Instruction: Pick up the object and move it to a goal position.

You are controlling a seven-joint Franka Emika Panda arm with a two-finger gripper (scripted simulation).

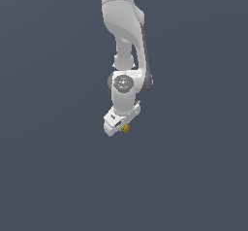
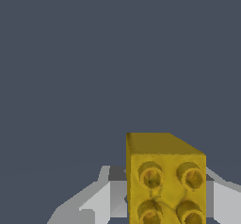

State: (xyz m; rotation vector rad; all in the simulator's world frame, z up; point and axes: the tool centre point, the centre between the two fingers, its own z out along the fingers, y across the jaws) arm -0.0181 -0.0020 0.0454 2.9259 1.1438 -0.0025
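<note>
From where I stand, the white arm (image 1: 123, 41) hangs down from the top of the exterior view against a plain dark slate-grey background. Its wrist joint, marked by a round grey cap, sits about mid-frame, and the hand below it is tilted toward the exterior view's left.

End effector: the gripper (image 1: 122, 126) is at the lowest point of the arm. The object (image 1: 125, 127), a small mustard-yellow block, shows at its underside, just toward the exterior view's right of the white hand body. It looks far smaller than the hand.

Wrist view: the object (image 2: 164, 180) fills the lower part of the picture between the pale grey fingers (image 2: 101, 202). It is a blocky yellow piece with round studs on the face turned to the camera; four studs are visible, in two rows. The face above the studs is a darker gold.

Grip state: one finger shows on each side of the block, and the block's sides appear to meet them, so the jaws appear closed on the object at a narrow spacing set by the block's width. The actual contact surfaces are hidden behind the block, so I cannot confirm the contact directly.

No surface is visible under the object in either view; only the uniform background surrounds it
</note>
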